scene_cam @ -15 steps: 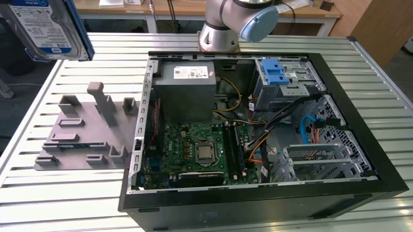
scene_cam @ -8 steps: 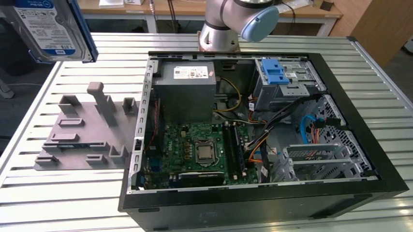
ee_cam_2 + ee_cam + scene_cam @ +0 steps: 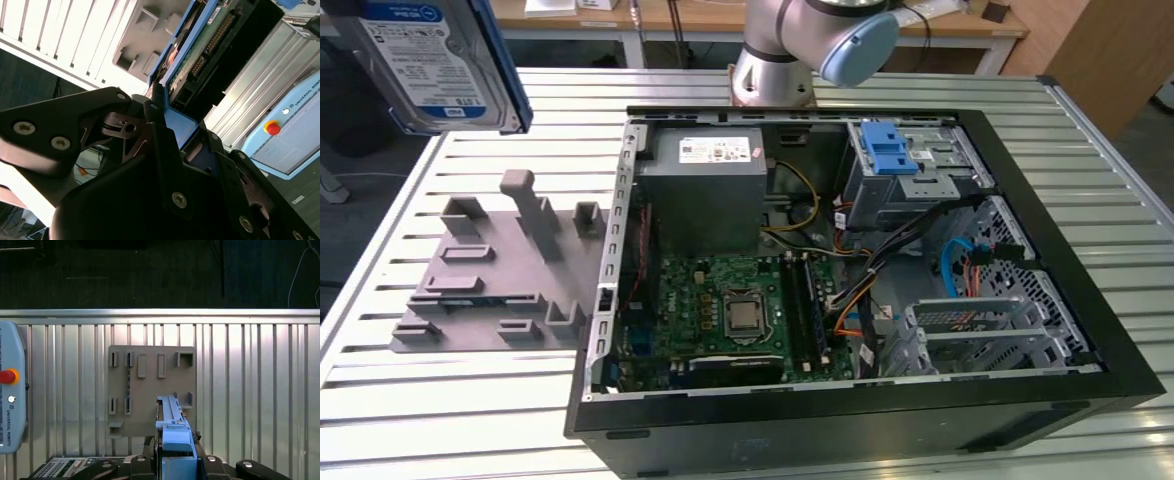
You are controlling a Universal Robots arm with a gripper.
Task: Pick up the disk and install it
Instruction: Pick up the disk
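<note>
The disk (image 3: 434,60), silver with a white-and-blue label and blue rails, hangs high in the air at the exterior view's upper left, above the table's far corner. In the second wrist view my gripper (image 3: 160,102) is shut on the disk (image 3: 200,50), whose green circuit-board side and blue rail face the camera. In the first wrist view the disk (image 3: 172,427) shows edge-on as a blue rail rising from the black gripper (image 3: 175,462), well above the grey fixture plate (image 3: 150,385).
An open computer case (image 3: 1067,400) lies on the slatted metal table (image 3: 480,400), holding a motherboard (image 3: 734,310), a grey power-supply box (image 3: 707,190) and a drive bay with a blue tab (image 3: 891,150). A grey fixture plate (image 3: 507,270) lies on the exterior view's left. A pendant with a red button (image 3: 10,395) lies on the table's edge.
</note>
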